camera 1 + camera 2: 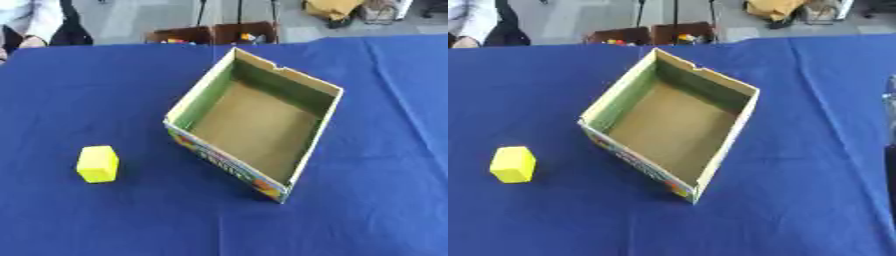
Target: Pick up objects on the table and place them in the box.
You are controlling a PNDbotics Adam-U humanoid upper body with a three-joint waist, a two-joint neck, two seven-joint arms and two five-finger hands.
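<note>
One yellow block (97,164) sits on the blue table (105,220) at about 9 o'clock from the open box (210,151), apart from it. Your box looks empty, so everything remains. Only part of your right hand shows, at the right edge; you cannot tell their state.

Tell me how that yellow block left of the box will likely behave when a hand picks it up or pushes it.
The yellow block has flat faces and sits squarely on the blue cloth, so it will probably slide or tip over rather than roll. It keeps crisp edges, so it is likely stiff, not floppy. It looks small beside the box, so probably light, though weight cannot be seen.
</note>
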